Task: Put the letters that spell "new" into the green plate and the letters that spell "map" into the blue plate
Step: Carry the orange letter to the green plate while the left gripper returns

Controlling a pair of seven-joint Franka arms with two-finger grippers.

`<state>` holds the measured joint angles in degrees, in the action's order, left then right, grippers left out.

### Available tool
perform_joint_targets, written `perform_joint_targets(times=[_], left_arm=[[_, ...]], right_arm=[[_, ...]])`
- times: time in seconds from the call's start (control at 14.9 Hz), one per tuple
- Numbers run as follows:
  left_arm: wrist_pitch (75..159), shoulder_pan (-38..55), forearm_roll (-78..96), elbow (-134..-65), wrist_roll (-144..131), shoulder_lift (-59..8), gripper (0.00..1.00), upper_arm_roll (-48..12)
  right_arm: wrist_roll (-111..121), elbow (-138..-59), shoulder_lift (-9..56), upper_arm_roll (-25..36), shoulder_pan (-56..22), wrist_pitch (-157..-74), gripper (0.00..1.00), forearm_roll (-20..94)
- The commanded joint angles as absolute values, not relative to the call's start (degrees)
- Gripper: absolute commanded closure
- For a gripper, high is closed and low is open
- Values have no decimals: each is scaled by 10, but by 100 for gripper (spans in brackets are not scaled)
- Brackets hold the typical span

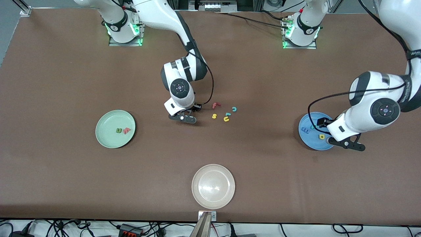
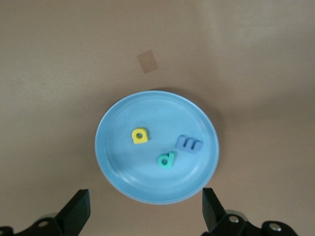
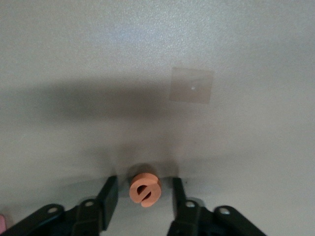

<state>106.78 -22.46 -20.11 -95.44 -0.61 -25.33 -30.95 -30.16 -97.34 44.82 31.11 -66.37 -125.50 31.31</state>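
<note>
Between right claw (image 3: 141, 194) fingers, orange e (image 3: 144, 190), front-hidden.

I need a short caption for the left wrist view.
Open left gripper above blue plate holding m, a, p.

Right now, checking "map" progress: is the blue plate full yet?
Yes: the blue plate holds the yellow a, teal p and blue m.
</note>
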Motion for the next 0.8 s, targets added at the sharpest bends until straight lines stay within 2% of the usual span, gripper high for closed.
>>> perform_joint_targets(times=[0.0, 0.13, 0.33, 0.4, 0.6, 0.74], left_arm=[[954, -229, -206, -870, 5, -249, 0, -345], [899, -229, -204, -839, 5, -247, 0, -359], [870, -224, -200, -820, 4, -216, 0, -362], [870, -216, -181, -824, 4, -194, 0, -352], [871, -182, -85, -829, 11, -135, 0, -263], [876, -112, -64, -838, 18, -108, 0, -175]], right_arm=[[-310, -979, 451, 313, -671, -1265, 53, 323], [-310, -979, 451, 313, -671, -1268, 60, 323], [-308, -977, 451, 313, -671, -1271, 82, 323], [-307, -977, 450, 313, -670, -1271, 86, 323], [-294, -976, 435, 328, -660, -1262, 87, 322], [-283, -978, 432, 364, -657, -1259, 89, 316]])
